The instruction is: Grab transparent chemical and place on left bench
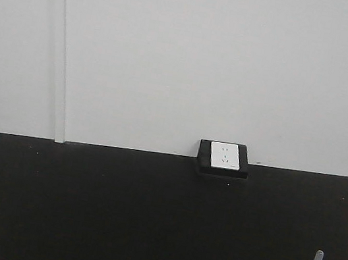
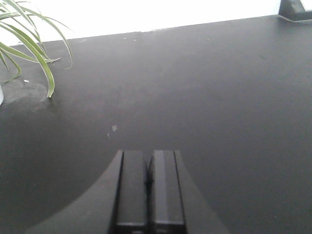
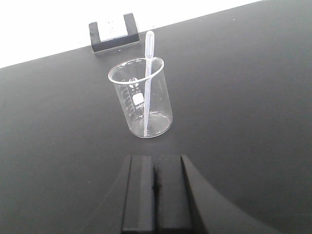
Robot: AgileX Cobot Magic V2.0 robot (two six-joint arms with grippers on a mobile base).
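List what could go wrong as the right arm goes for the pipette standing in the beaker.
1. The right gripper is shut; if it advances that way it may knock the beaker over rather than grasp anything.
2. The pipette leans on the beaker's rim, so a sideways pull could tip the beaker.
3. The pipette's stem is thin and see-through, so it is probably easy to miss or pinch off-centre.

Pipette in beaker, on worktop; socket behind beaker.

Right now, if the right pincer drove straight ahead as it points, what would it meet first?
Probably the glass beaker, with the transparent chemical standing in it, dead ahead of the shut right pincer; depth is unclear.
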